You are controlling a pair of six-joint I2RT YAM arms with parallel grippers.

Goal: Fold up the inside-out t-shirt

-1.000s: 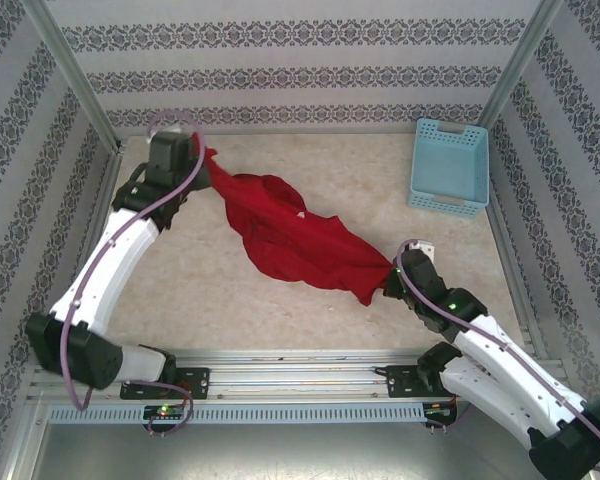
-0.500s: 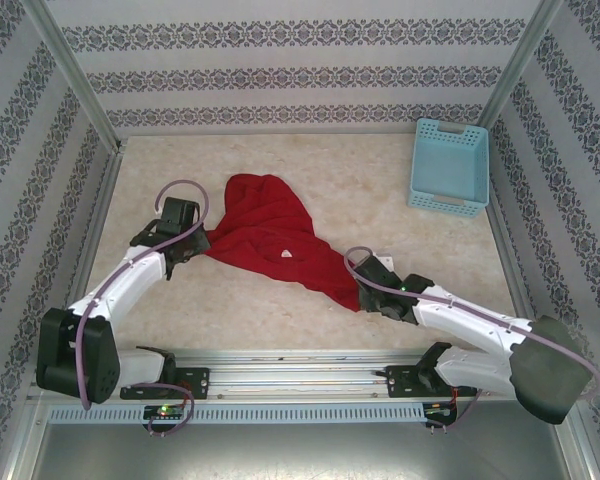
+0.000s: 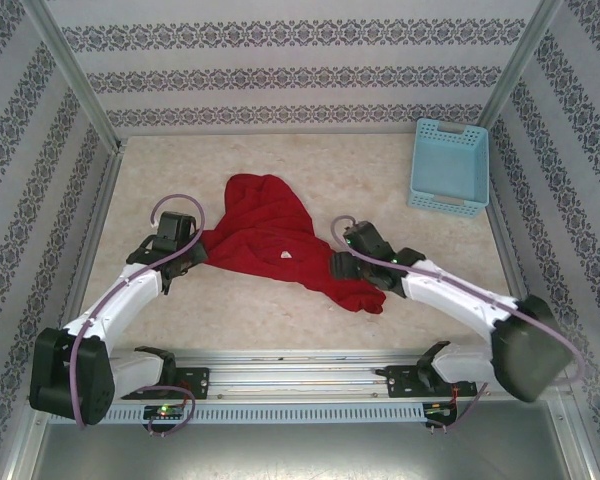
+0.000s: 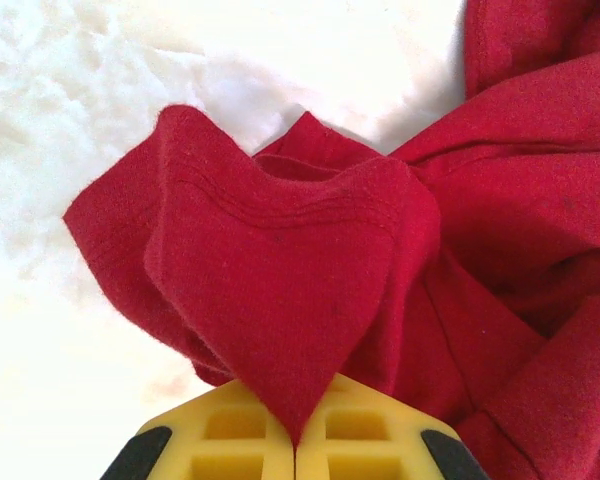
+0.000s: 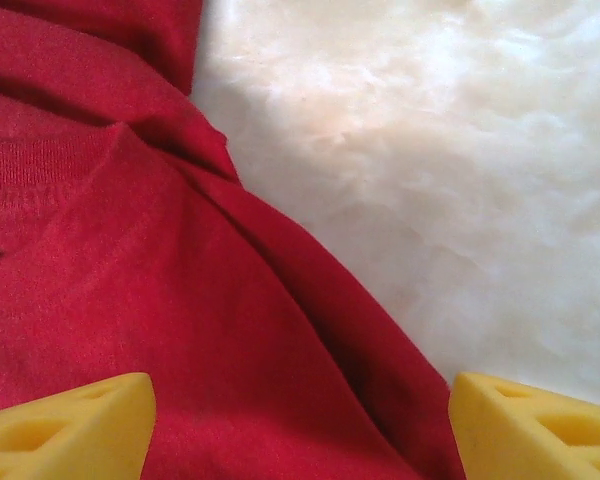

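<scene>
Well apart from the basket [image 3: 448, 167], pinching a t-shirt [image 3: 270, 232] fold in the closed left gripper [image 4: 296, 455], hovering the right gripper [image 5: 300, 420] wide open over cloth, likely risking lopsided dragging, more bunching.

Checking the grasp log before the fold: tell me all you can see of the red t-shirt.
The t-shirt is plain red soft knit, crumpled in a loose heap on the pale table, not spread flat. A small white tag shows near its middle. The left gripper is shut on a fold with a stitched hem at its left end; the right gripper stands open over its right edge, contact unclear.
</scene>
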